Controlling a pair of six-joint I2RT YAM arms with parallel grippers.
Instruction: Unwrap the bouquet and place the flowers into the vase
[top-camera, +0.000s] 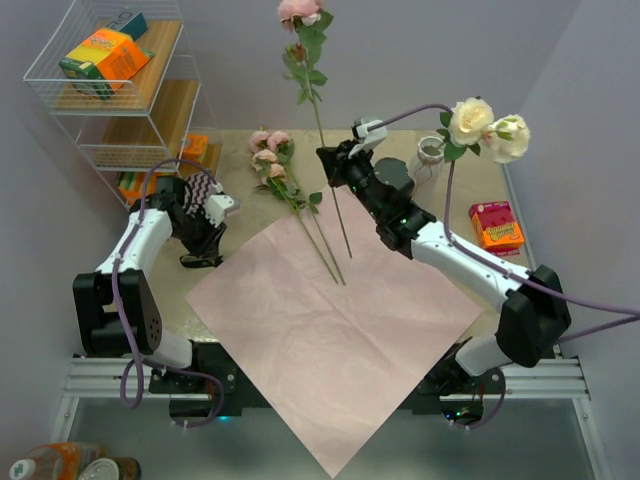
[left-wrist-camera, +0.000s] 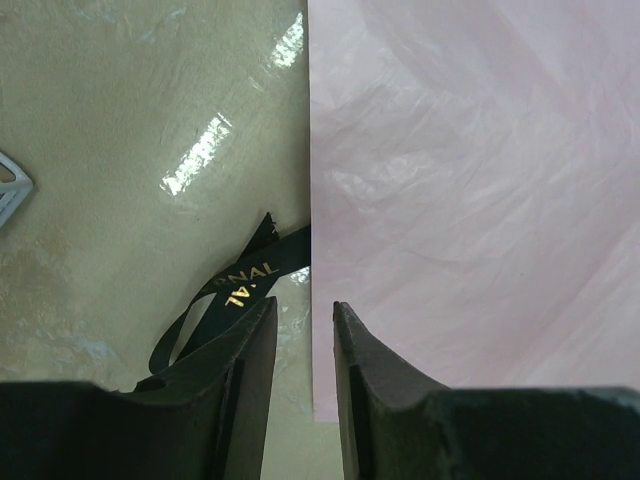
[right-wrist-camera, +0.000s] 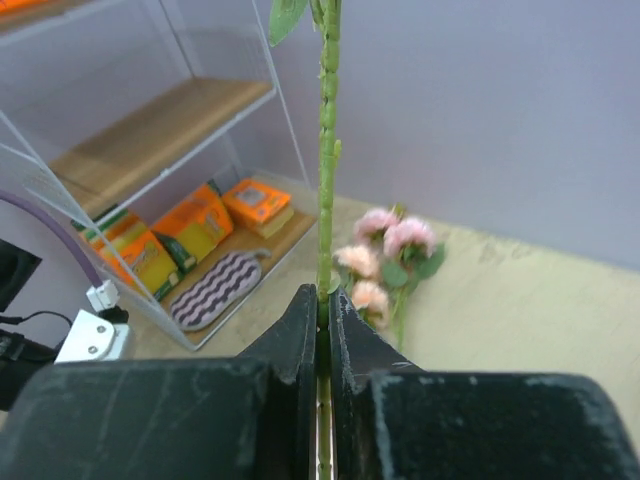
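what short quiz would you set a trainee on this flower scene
1. True or false: the right claw is shut on a rose stem.
2. The lilac paper is: A spread flat on the table; B wrapped round the flowers; C stuffed in the vase.
3. What black thing lies by the open left claw?
Key: 1 true; 2 A; 3 the ribbon.

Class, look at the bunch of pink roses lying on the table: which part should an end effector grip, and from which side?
The bare stems, from above, with the jaws across them. They lie flat and thin, while the pink roses are soft and leafy.
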